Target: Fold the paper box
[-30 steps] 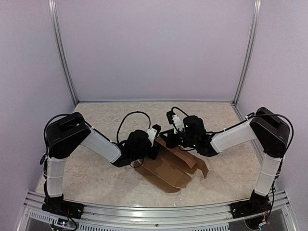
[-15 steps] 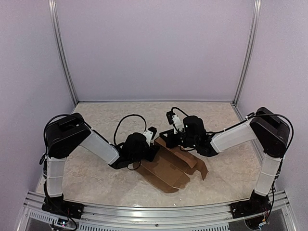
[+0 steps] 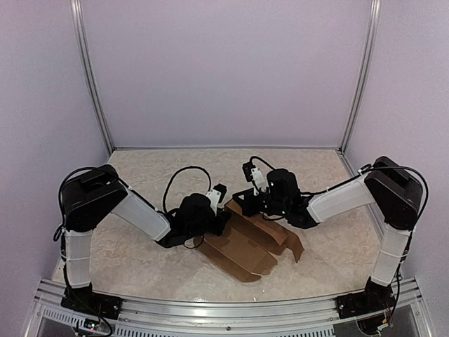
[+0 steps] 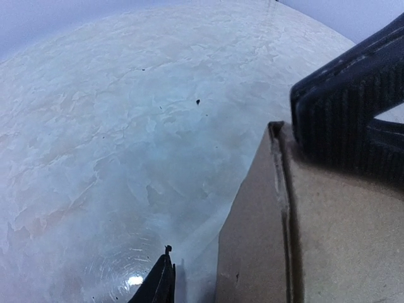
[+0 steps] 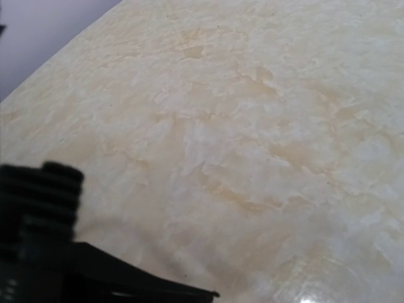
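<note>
The paper box (image 3: 249,244) is brown cardboard, partly folded, lying between the two arms with its walls raised. In the left wrist view a corner of the paper box (image 4: 303,233) stands upright. My right gripper (image 3: 244,205) is shut on the top edge of that corner, and its black fingers (image 4: 344,104) show there. My left gripper (image 3: 223,217) sits low beside the box's left wall and is open. One of its fingertips (image 4: 161,281) is a short gap away from the cardboard. The right wrist view shows no cardboard.
The pale marbled table (image 3: 140,260) lies all round the box, with purple walls behind and at the sides. A metal rail (image 3: 224,309) runs along the near edge. In the right wrist view a black ribbed part (image 5: 44,189) sits at the lower left.
My left gripper has opened, let go of the box's left wall and drawn back a little to the left. The right arm and the box have stayed put.
</note>
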`<state>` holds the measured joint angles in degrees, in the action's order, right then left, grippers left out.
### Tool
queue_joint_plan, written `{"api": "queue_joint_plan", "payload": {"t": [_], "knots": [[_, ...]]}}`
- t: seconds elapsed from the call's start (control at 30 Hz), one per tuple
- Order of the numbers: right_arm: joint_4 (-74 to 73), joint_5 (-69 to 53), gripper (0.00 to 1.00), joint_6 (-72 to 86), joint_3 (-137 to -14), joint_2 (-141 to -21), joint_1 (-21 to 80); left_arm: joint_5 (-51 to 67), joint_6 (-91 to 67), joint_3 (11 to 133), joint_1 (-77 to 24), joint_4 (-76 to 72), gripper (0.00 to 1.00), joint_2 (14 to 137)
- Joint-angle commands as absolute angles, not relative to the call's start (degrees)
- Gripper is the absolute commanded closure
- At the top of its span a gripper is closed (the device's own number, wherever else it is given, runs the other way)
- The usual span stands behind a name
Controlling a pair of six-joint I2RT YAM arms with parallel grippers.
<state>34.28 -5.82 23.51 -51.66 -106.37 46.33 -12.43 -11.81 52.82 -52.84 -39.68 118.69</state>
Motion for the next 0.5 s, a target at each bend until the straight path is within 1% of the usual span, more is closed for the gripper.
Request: {"api": "queue_joint_plan", "payload": {"t": [0.0,0.07,0.13,0.23,0.37,0.47], "knots": [[27.5,-6.49,1.0,23.92,-49.35,-107.04,47.02,-12.9,-12.22,52.16,-52.9,-42.31,0.67,115.98],[27.52,-6.63,1.0,23.99,-49.39,-107.14,47.07,-12.7,-12.22,52.22,-52.86,-42.44,0.67,115.86],[27.51,-6.67,1.0,24.04,-49.36,-107.12,47.12,-12.55,-12.1,52.27,-52.9,-42.45,0.7,115.68],[27.49,-6.55,1.0,24.08,-49.33,-107.05,47.12,-12.12,-11.96,52.38,-52.9,-42.36,0.8,115.45],[27.02,-6.55,1.0,24.04,-49.64,-106.52,47.12,-11.17,-11.35,52.56,-52.87,-42.01,0.99,115.14],[26.6,-6.55,1.0,23.91,-49.62,-105.71,47.11,-11.63,-10.76,52.05,-52.91,-41.85,1.0,114.58]]}}
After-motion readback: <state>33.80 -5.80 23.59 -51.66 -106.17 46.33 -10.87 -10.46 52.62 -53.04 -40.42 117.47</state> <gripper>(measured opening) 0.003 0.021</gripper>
